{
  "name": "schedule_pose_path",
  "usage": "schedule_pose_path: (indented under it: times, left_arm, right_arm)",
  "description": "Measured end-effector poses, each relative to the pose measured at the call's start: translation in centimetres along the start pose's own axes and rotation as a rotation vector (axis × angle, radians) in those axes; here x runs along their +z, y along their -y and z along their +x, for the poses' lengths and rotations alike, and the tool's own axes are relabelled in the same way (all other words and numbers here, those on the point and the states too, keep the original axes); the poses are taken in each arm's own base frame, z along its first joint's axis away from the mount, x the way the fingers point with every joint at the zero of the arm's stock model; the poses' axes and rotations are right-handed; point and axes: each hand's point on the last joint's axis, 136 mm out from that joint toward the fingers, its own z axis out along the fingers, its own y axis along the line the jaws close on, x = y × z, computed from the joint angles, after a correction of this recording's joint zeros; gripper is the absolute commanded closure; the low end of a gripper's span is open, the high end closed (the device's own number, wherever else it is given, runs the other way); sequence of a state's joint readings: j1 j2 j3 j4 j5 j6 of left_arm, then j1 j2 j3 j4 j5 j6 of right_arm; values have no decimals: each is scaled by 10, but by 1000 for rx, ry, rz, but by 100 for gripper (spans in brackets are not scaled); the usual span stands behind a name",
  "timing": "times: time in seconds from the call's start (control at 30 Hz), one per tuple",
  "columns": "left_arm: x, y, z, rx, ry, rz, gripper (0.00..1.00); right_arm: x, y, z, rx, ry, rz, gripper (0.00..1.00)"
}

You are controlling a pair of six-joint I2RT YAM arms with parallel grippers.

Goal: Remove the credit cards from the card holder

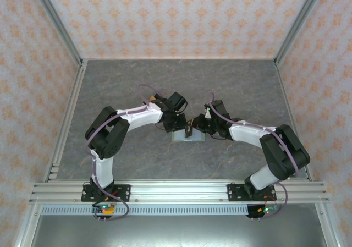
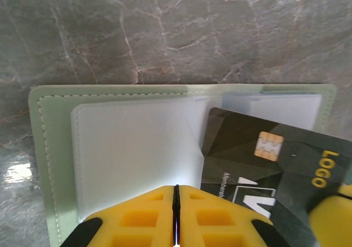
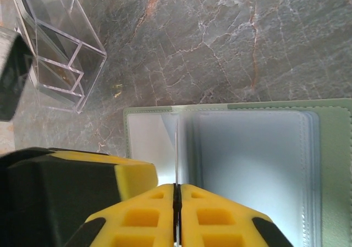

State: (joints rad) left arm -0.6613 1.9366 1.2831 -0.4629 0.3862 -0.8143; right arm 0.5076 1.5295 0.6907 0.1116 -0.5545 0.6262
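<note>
Sage-green stitched card holder (image 2: 44,164) lies open near the middle of the grey marbled tabletop (image 2: 165,32).
Its frosted plastic sleeves (image 2: 132,153) face up. The right hand (image 3: 177,214) pinches a glossy black chip-bearing credit card (image 2: 247,159), tilted over one panel, between ribbed yellow fingers. The left hand (image 2: 176,214) is closed above a sleeve.

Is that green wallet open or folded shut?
Open: the green wallet lies spread flat, clear sleeves facing up; the right gripper pinches a dark card.
</note>
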Motion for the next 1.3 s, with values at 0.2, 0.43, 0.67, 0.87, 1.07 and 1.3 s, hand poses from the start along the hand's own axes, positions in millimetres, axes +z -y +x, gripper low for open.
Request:
schedule_pose_path:
  times: [0.2, 0.43, 0.67, 0.87, 1.07, 1.3]
  left_arm:
    - [8, -4, 4, -4, -19, -6, 90]
    - [10, -2, 5, -3, -28, 6, 90]
    - [9, -2, 3, 4, -19, 5, 80]
    - [-39, -7, -12, 38, 93, -26, 55]
    - [-121, -34, -43, 27, 321, -69, 35]
    - [-150, -116, -44, -81, 398, -208, 6]
  right_arm:
    - [5, 2, 7, 28, -39, -7, 80]
    - [11, 6, 13, 55, -72, -6, 86]
    - [8, 10, 9, 29, -56, 33, 97]
    - [-28, 1, -13, -76, 52, 121, 100]
    - [-58, -37, -50, -241, 169, 164, 100]
    - [-43, -101, -66, -451, 166, 142, 100]
